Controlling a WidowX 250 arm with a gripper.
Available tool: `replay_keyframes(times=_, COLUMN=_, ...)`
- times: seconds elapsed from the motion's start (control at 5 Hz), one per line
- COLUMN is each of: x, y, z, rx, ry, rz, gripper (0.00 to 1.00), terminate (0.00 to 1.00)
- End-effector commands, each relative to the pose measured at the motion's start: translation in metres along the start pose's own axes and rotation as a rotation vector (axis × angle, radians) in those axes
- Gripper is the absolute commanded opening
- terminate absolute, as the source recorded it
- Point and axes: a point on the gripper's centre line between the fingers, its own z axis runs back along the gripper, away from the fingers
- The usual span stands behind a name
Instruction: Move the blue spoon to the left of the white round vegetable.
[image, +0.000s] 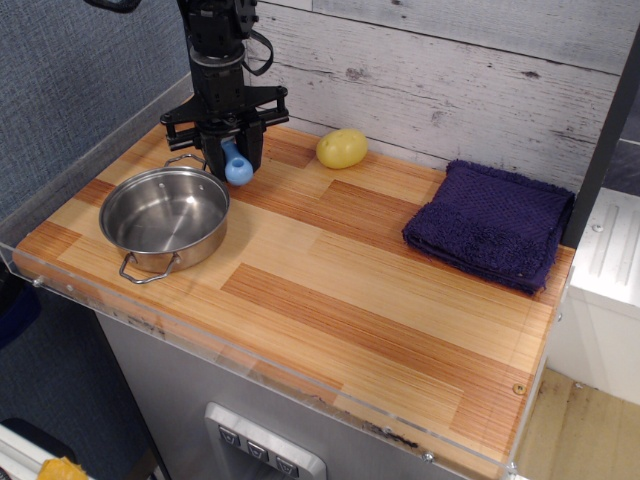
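Observation:
The blue spoon hangs from my gripper by its top end. Its light-blue handle points down and slightly right, and its other end is hidden between the fingers. The gripper is shut on the spoon and holds it low over the wooden table, at the back left, just behind the pot's rim. The white round vegetable, pale yellow and egg-shaped, lies on the table by the back wall, about a hand's width to the right of the spoon.
A steel pot with two loop handles stands at the front left, in front and to the left of the gripper. A folded dark purple cloth lies at the right. A plank wall runs along the back, a grey wall on the left.

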Motion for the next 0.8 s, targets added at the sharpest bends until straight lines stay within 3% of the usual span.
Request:
replay_keyframes(times=0.0, x=0.005, y=-0.001, z=0.001, rx=-0.017, ry=-0.033, rz=0.010, gripper=0.00, terminate=0.00)
replay_keyframes(times=0.2, x=0.001, y=-0.003, z=-0.008, rx=-0.029, ry=-0.022, rz=0.014, gripper=0.00, terminate=0.00)
replay_keyframes(times=0.4, x=0.003, y=-0.009, z=-0.015, rx=-0.064, ry=0.006, rz=-0.002, gripper=1.00, terminate=0.00)
replay_keyframes(times=0.6, x=0.004, y=-0.008, z=-0.010, rx=-0.055, ry=0.010, rz=0.022, gripper=1.00, terminate=0.00)
